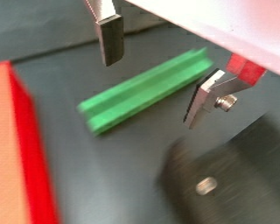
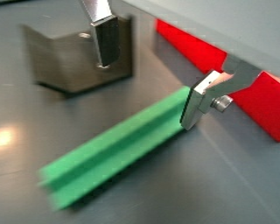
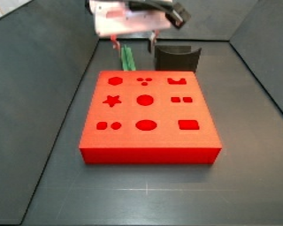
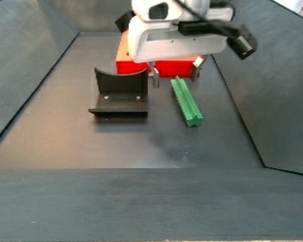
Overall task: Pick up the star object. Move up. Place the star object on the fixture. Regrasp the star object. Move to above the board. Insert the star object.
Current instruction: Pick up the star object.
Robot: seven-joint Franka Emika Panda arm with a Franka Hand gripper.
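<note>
Star object (image 2: 119,153): green bar lying flat between our gripper's (image 2: 152,83) spread, empty fingers; off-centre closing could skew it.

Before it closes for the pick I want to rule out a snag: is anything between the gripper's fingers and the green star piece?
Nothing visible is in the way. The gripper is open above the green star piece, one finger on each side. The fixture and the red board stand off to the sides.
</note>
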